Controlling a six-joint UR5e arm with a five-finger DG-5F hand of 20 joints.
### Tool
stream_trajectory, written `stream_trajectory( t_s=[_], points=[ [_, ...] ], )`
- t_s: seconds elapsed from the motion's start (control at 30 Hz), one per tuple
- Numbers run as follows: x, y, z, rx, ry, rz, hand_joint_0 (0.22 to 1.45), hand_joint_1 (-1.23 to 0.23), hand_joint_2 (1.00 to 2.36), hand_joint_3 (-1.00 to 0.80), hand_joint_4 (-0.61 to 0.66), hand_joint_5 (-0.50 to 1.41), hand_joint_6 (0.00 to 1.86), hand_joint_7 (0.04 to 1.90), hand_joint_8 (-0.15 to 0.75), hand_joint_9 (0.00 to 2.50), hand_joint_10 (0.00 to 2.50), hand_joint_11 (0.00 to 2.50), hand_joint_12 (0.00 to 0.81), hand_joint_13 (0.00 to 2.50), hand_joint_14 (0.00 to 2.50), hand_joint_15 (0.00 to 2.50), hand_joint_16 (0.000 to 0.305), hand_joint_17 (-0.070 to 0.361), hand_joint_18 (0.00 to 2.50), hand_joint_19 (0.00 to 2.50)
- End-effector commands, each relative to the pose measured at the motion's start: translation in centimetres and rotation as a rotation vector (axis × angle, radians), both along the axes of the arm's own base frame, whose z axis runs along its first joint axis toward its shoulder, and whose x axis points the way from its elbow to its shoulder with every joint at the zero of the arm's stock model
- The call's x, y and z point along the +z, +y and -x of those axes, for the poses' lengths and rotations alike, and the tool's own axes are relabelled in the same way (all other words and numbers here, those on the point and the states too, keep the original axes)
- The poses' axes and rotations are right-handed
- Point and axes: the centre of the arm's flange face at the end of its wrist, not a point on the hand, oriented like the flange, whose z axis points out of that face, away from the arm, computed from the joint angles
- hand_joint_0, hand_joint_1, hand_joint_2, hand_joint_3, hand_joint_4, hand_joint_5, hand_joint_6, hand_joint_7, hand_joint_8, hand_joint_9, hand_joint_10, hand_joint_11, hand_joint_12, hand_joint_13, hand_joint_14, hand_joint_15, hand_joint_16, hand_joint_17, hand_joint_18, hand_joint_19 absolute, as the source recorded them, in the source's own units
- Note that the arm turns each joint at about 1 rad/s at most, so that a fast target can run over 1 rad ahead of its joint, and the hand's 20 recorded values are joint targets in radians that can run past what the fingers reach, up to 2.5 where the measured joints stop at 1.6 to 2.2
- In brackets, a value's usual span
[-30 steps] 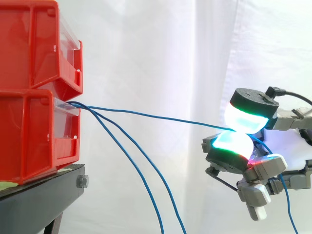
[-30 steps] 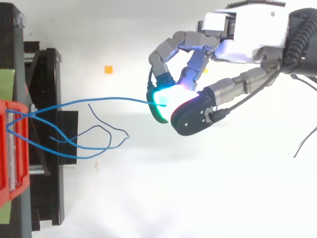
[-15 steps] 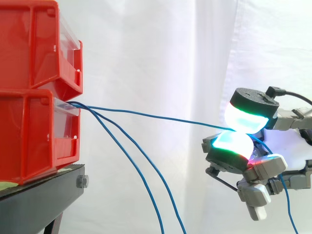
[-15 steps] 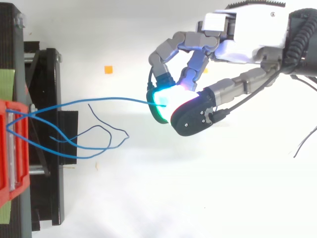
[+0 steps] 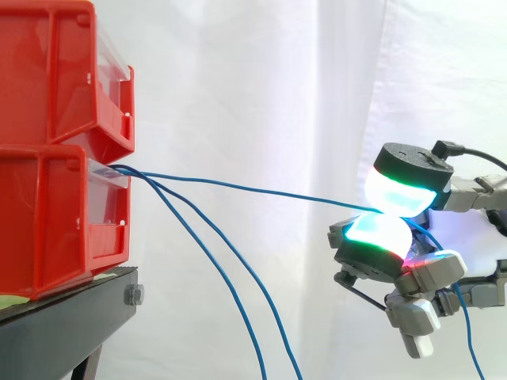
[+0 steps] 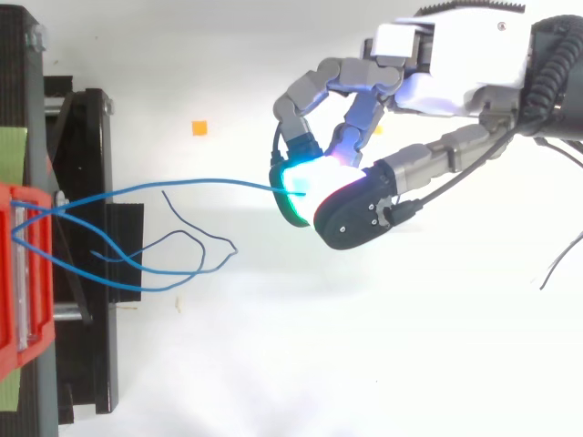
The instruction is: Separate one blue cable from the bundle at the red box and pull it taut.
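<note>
Firmly pinched one blue cable (image 5: 253, 188) between glowing pads (image 5: 400, 194) of the hand (image 6: 437, 68) at right, stretched almost straight from the lower red box (image 5: 47, 214) at left, yet probably risked slipping free or dragging the slack cables (image 5: 261, 293) under a harder pull.

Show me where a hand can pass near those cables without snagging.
Free: above the pinched blue cable, between the red bins and the hand. Crowded: below it, where two slack cables hang beside the black stand.
</note>
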Motion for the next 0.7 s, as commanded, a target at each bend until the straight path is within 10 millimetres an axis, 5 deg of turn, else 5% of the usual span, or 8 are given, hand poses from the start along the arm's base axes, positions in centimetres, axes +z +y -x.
stream_trajectory(
  t_s=[0.0,0.67],
  points=[
    [0.00,0.01,-0.01,0.000,-0.001,0.000,0.61,-0.78,1.03,-0.01,-0.02,-0.12,0.88,1.32,0.388,1.29,0.02,1.40,0.384,1.06,0.03,0.83,0.043,0.096,0.89,0.49],
    [0.00,0.01,-0.01,0.000,-0.001,0.000,0.61,-0.78,1.02,-0.02,-0.02,-0.12,0.88,1.32,0.386,1.28,0.02,1.40,0.386,1.06,0.03,0.83,0.043,0.096,0.89,0.48]
  ],
)
